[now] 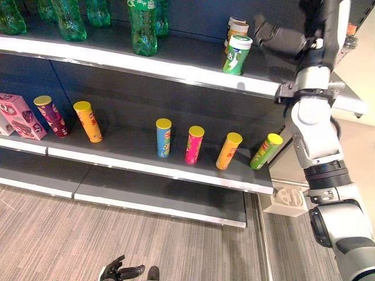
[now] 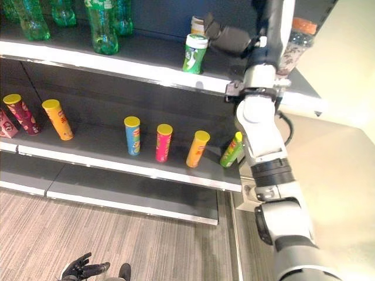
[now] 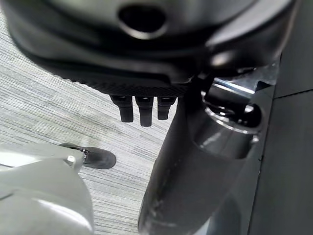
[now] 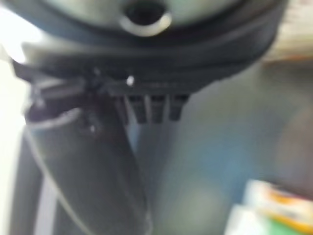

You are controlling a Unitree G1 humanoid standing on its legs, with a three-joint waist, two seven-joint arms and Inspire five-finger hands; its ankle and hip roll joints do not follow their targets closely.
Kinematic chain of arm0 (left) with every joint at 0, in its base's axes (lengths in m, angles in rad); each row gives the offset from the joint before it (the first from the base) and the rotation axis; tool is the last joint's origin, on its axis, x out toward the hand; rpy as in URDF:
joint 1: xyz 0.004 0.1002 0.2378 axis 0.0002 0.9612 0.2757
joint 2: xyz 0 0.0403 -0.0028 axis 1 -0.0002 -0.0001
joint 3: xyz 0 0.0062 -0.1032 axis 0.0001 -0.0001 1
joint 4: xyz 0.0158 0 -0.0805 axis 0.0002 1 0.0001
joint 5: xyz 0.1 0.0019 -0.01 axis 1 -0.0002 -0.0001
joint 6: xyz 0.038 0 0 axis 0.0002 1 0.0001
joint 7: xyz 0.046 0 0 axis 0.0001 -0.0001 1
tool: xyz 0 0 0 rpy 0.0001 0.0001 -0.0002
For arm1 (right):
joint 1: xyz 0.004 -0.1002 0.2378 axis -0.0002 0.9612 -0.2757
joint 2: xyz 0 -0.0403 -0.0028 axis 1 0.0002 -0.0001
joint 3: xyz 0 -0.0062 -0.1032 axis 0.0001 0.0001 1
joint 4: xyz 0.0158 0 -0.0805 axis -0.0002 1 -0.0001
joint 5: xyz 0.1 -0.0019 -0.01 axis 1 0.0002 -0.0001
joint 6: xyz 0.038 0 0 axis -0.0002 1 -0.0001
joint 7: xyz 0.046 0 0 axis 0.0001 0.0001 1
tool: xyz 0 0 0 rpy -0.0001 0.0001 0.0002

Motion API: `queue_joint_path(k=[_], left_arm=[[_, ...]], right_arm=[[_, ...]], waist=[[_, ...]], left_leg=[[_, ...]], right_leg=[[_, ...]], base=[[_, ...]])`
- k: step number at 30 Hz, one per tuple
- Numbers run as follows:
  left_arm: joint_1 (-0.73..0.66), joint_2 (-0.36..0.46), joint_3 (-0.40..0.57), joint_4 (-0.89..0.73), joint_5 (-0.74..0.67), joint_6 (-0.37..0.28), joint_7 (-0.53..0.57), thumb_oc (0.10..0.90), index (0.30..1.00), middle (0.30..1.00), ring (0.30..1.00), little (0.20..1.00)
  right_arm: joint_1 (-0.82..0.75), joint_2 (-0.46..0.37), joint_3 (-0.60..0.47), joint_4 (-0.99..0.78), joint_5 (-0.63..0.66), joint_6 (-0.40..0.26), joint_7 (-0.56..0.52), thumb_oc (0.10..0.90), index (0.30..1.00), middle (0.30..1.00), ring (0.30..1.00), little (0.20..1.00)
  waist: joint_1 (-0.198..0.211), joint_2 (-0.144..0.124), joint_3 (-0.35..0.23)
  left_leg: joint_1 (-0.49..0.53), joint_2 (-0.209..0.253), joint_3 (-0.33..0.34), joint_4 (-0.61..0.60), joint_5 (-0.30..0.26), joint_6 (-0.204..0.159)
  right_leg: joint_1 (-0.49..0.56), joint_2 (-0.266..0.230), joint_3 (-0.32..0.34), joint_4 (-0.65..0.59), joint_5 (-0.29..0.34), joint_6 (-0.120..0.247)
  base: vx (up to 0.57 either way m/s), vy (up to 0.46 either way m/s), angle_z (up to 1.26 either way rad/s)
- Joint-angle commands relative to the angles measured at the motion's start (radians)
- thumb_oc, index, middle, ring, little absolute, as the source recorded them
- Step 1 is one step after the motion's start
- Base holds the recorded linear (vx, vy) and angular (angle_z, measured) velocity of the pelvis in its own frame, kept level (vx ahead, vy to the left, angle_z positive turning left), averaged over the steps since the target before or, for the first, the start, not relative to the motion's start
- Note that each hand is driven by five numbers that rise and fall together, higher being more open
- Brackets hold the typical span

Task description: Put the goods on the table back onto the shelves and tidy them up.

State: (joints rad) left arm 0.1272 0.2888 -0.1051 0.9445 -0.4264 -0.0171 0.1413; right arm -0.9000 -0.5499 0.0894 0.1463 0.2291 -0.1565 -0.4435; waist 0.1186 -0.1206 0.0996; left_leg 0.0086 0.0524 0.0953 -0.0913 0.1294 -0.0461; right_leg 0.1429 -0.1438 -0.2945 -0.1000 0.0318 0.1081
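A green-and-white canister (image 1: 237, 54) stands upright on the dark upper shelf (image 1: 176, 69), with a second, orange-labelled canister (image 1: 237, 26) just behind it. My right hand (image 1: 280, 38) is up at that shelf, immediately right of the two canisters, open and holding nothing. In the right wrist view its fingers (image 4: 151, 108) are straight, with the canister (image 4: 274, 205) off to one side. My left hand (image 1: 120, 270) hangs low over the floor, open and empty, its fingers (image 3: 141, 110) relaxed.
Several green bottles (image 1: 142, 26) line the upper shelf's left part. Below, the middle shelf (image 1: 146, 165) carries a pink box (image 1: 20, 116) and several tilted chip tubes, from maroon (image 1: 51, 116) to green (image 1: 265, 151). An orange-capped bottle (image 2: 296, 41) stands right of my arm.
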Motion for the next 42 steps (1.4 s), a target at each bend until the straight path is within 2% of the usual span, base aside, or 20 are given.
queue_joint_path(k=[1, 7, 8, 11, 13, 14, 17, 19, 20, 22, 24, 26, 29, 30, 31, 37, 39, 40, 41, 42], left_arm=[[-0.076, 0.024, -0.019, 0.060, 0.030, -0.049, -0.012, 0.800, 0.900, 0.900, 0.900, 0.900], [-0.079, 0.022, 0.004, 0.059, 0.053, -0.050, -0.025, 0.800, 0.900, 0.900, 0.900, 0.900], [-0.079, 0.017, 0.012, 0.055, 0.062, -0.056, -0.038, 0.800, 0.900, 0.900, 0.900, 0.900], [-0.083, 0.020, 0.008, 0.048, 0.078, -0.059, -0.043, 0.800, 0.900, 0.900, 0.900, 0.900], [-0.085, 0.022, 0.010, 0.036, 0.086, -0.073, -0.060, 0.800, 0.900, 0.900, 0.900, 0.900], [-0.086, 0.023, 0.009, 0.036, 0.086, -0.073, -0.060, 0.800, 0.900, 0.900, 0.900, 0.900], [-0.108, 0.023, -0.007, 0.051, 0.112, -0.070, -0.070, 0.800, 0.900, 0.900, 0.900, 0.900], [-0.110, 0.023, -0.011, 0.054, 0.128, -0.072, -0.072, 0.800, 0.900, 0.900, 0.900, 0.900], [-0.122, 0.029, -0.012, 0.057, 0.124, -0.069, -0.077, 0.800, 0.900, 0.900, 0.900, 0.900], [-0.120, 0.034, -0.010, 0.050, 0.120, -0.067, -0.081, 0.800, 0.900, 0.900, 0.900, 0.900], [-0.112, 0.045, -0.008, 0.032, 0.105, -0.069, -0.087, 0.800, 0.900, 0.900, 0.900, 0.900], [-0.094, 0.055, -0.005, 0.007, 0.086, -0.070, -0.096, 0.800, 0.900, 0.900, 0.900, 0.900], [-0.079, 0.050, 0.016, -0.007, 0.068, -0.071, -0.105, 0.800, 0.900, 0.900, 0.900, 0.900], [-0.082, 0.056, 0.023, -0.014, 0.062, -0.072, -0.103, 0.800, 0.900, 0.900, 0.900, 0.900], [-0.083, 0.058, 0.021, -0.014, 0.062, -0.071, -0.104, 0.800, 0.900, 0.900, 0.900, 0.900], [-0.080, 0.055, 0.034, -0.047, 0.030, -0.068, -0.107, 0.800, 0.900, 0.900, 0.900, 0.900], [-0.082, 0.052, 0.039, -0.041, 0.020, -0.067, -0.108, 0.800, 0.900, 0.900, 0.900, 0.900], [-0.086, 0.052, 0.035, -0.039, 0.016, -0.071, -0.106, 0.800, 0.900, 0.900, 0.900, 0.900], [-0.091, 0.051, 0.032, -0.045, 0.007, -0.076, -0.104, 0.800, 0.900, 0.900, 0.900, 0.900], [-0.092, 0.051, 0.028, -0.055, -0.007, -0.078, -0.098, 0.800, 0.900, 0.900, 0.900, 0.900]], right_arm=[[-0.076, -0.097, -0.063, -0.132, 0.029, -0.139, 0.019, 0.800, 0.900, 0.900, 0.900, 0.900], [0.048, -0.158, -0.156, -0.326, -0.023, -0.171, 0.047, 0.800, 0.900, 0.900, 0.900, 0.900], [0.154, -0.183, -0.234, -0.405, 0.016, -0.197, 0.082, 0.800, 0.900, 0.900, 0.900, 0.900], [0.224, -0.191, -0.276, -0.415, 0.052, -0.206, 0.105, 0.800, 0.900, 0.900, 0.900, 0.900], [0.312, -0.229, -0.294, -0.375, 0.117, -0.198, 0.145, 0.800, 0.900, 0.900, 0.900, 0.900], [0.313, -0.230, -0.297, -0.374, 0.119, -0.199, 0.146, 0.800, 0.900, 0.900, 0.900, 0.900], [0.356, -0.251, -0.314, -0.357, 0.143, -0.182, 0.162, 0.800, 0.900, 0.900, 0.900, 0.900], [0.376, -0.283, -0.325, -0.336, 0.121, -0.173, 0.150, 0.800, 0.900, 0.900, 0.900, 0.900], [0.358, -0.333, -0.328, -0.300, 0.134, -0.165, 0.143, 0.800, 0.900, 0.900, 0.900, 0.900], [0.338, -0.346, -0.314, -0.288, 0.139, -0.165, 0.146, 0.800, 0.900, 0.900, 0.900, 0.900], [0.296, -0.379, -0.291, -0.251, 0.129, -0.153, 0.137, 0.800, 0.900, 0.900, 0.900, 0.900], [0.255, -0.424, -0.267, -0.211, 0.117, -0.142, 0.125, 0.800, 0.900, 0.900, 0.900, 0.900], [0.227, -0.469, -0.254, -0.189, 0.131, -0.139, 0.135, 0.800, 0.900, 0.900, 0.900, 0.900], [0.255, -0.493, -0.289, -0.183, 0.152, -0.150, 0.129, 0.800, 0.900, 0.900, 0.900, 0.900], [0.259, -0.494, -0.293, -0.184, 0.153, -0.151, 0.130, 0.800, 0.900, 0.900, 0.900, 0.900], [0.354, -0.557, -0.357, -0.167, 0.276, -0.194, 0.174, 0.800, 0.900, 0.900, 0.900, 0.900], [0.358, -0.562, -0.366, -0.167, 0.309, -0.200, 0.188, 0.800, 0.900, 0.900, 0.900, 0.900], [0.348, -0.557, -0.362, -0.170, 0.343, -0.210, 0.198, 0.800, 0.900, 0.900, 0.900, 0.900], [0.323, -0.559, -0.347, -0.157, 0.369, -0.212, 0.211, 0.800, 0.900, 0.900, 0.900, 0.900], [0.300, -0.558, -0.325, -0.133, 0.393, -0.214, 0.214, 0.800, 0.900, 0.900, 0.900, 0.900]], waist=[[0.011, -0.009, -0.039], [-0.027, -0.011, -0.045], [-0.071, -0.010, -0.046], [-0.088, -0.008, -0.039], [-0.124, -0.001, 0.004], [-0.118, -0.003, 0.001], [-0.151, 0.003, 0.014], [-0.150, 0.008, 0.014], [-0.138, 0.025, 0.008], [-0.131, 0.024, 0.005], [-0.117, 0.019, -0.011], [-0.098, -0.003, -0.025], [-0.088, -0.022, -0.045], [-0.092, -0.023, -0.048], [-0.091, -0.022, -0.049], [-0.126, 0.003, -0.021], [-0.127, 0.008, -0.007], [-0.115, 0.010, 0.006], [-0.109, 0.008, 0.024], [-0.085, -0.001, 0.034]], left_leg=[[0.076, -0.002, -0.008, 0.004, -0.134, -0.001], [0.090, -0.006, 0.018, 0.004, -0.150, 0.010], [0.105, -0.012, 0.043, 0.004, -0.162, 0.023], [0.112, -0.019, 0.066, 0.004, -0.169, 0.033], [0.127, -0.028, 0.134, 0.004, -0.181, 0.050], [0.122, -0.029, 0.139, 0.004, -0.175, 0.050], [0.127, -0.007, 0.180, 0.004, -0.182, 0.050], [0.138, 0.004, 0.214, 0.004, -0.182, 0.045], [0.135, 0.035, 0.276, 0.004, -0.177, 0.037], [0.131, 0.038, 0.288, 0.004, -0.176, 0.036], [0.128, 0.052, 0.309, 0.004, -0.183, 0.026], [0.123, 0.058, 0.347, 0.004, -0.177, 0.016], [0.123, 0.091, 0.401, 0.008, -0.146, -0.020], [0.111, 0.143, 0.398, 0.010, -0.106, -0.054], [0.110, 0.148, 0.397, 0.010, -0.103, -0.059], [0.100, 0.305, 0.376, 0.049, 0.005, -0.137], [0.087, 0.321, 0.359, 0.097, 0.006, -0.145], [0.067, 0.315, 0.308, 0.147, 0.023, -0.149], [0.015, 0.290, 0.237, 0.207, 0.022, -0.131], [-0.016, 0.220, 0.139, 0.219, -0.024, -0.109]], right_leg=[[0.004, -0.050, -0.033, 0.013, 0.044, 0.070], [-0.013, -0.051, 0.008, 0.017, 0.056, 0.079], [-0.033, -0.059, 0.048, 0.037, 0.073, 0.089], [-0.065, -0.069, 0.082, 0.068, 0.087, 0.099], [-0.151, -0.092, 0.143, 0.147, 0.189, 0.135], [-0.160, -0.092, 0.149, 0.148, 0.193, 0.133], [-0.190, -0.091, 0.181, 0.163, 0.190, 0.136], [-0.185, -0.119, 0.142, 0.152, 0.183, 0.136], [-0.139, -0.186, 0.007, 0.167, 0.155, 0.122], [-0.125, -0.202, -0.017, 0.170, 0.158, 0.121], [-0.092, -0.229, -0.063, 0.181, 0.162, 0.142], [-0.065, -0.232, -0.112, 0.149, 0.172, 0.153], [-0.038, -0.198, -0.149, 0.040, 0.155, 0.154], [-0.031, -0.142, -0.129, 0.019, 0.093, 0.145], [-0.031, -0.137, -0.130, 0.019, 0.090, 0.144], [-0.023, 0.021, -0.106, 0.013, -0.034, 0.052], [-0.014, 0.034, -0.106, 0.013, -0.049, 0.041], [-0.009, 0.040, -0.093, 0.013, -0.054, 0.035], [-0.014, 0.038, -0.104, 0.013, -0.046, 0.021], [-0.015, 0.035, -0.079, 0.013, -0.044, 0.018]], base=[[0.01, 0.030, -0.04], [0.00, 0.060, -0.19], [-0.01, 0.106, -0.46], [-0.06, 0.142, -0.65], [-0.20, 0.164, -1.20], [-0.19, 0.070, -1.67], [-0.06, 0.016, -1.53], [-0.09, -0.017, -0.81], [-0.13, -0.078, -0.93], [-0.13, -0.089, -1.29], [-0.05, -0.141, -0.73], [-0.03, -0.213, -0.58], [0.01, -0.346, -0.84], [0.03, -0.353, -0.64], [0.04, -0.394, -0.23], [0.05, -0.326, -0.03], [0.03, -0.198, -0.03], [-0.04, -0.171, -0.12], [-0.04, -0.159, -0.20], [-0.07, -0.099, -0.27]])
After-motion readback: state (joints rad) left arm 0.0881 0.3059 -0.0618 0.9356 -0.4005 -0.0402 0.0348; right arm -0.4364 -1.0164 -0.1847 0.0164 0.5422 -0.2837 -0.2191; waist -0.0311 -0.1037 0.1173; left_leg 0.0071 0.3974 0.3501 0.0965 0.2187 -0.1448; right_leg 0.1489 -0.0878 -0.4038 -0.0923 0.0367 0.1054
